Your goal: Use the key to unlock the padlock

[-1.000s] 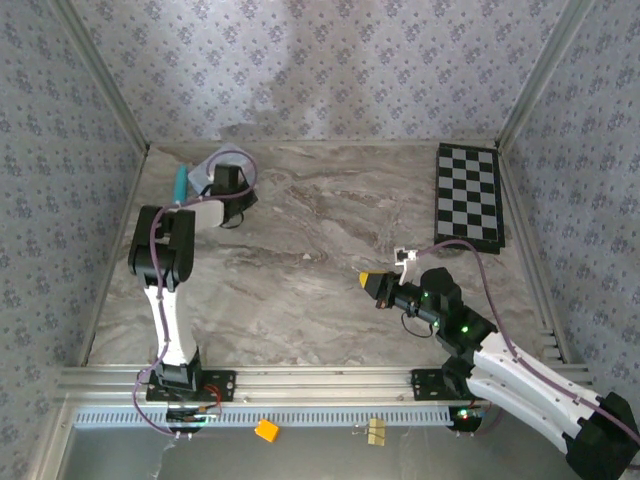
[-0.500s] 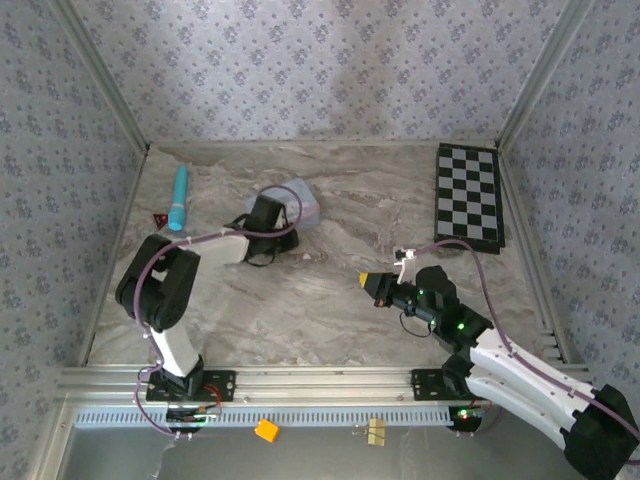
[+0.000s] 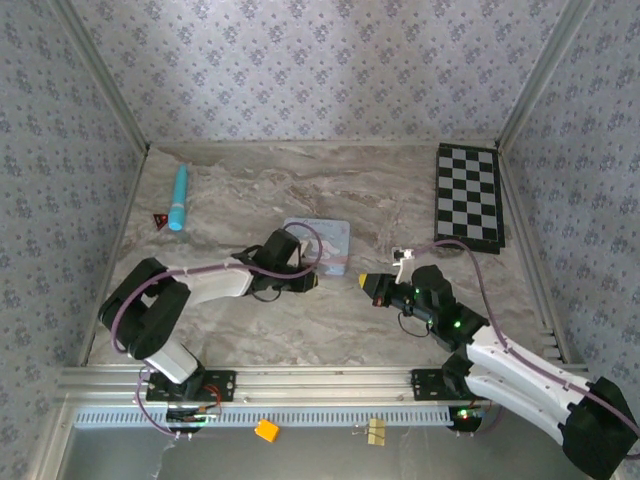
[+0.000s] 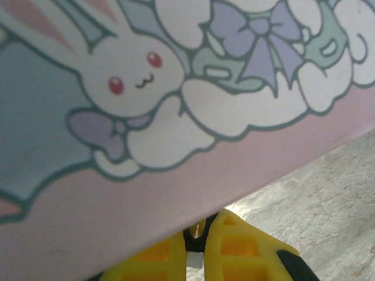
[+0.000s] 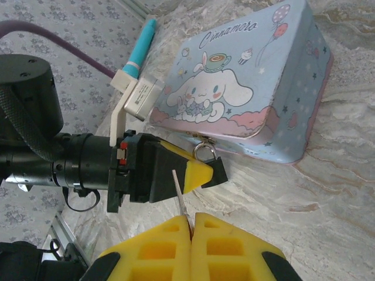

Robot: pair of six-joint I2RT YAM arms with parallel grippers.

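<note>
Top external: tin [image 3: 330, 240] dragged centreward; left jaws clench padlock [image 5: 217, 172], right pinch key [image 5: 179, 193].

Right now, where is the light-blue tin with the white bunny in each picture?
Top external: the light-blue bunny tin lies mid-table, just beyond the left gripper.
Left wrist: the tin's painted bunny side spans the top, above the yellow jaws.
Right wrist: the tin sits upper right, bunny picture facing the camera.
Shared landmark: the left gripper's yellow jaws, pinching the small black padlock at the tin's near edge.
</note>
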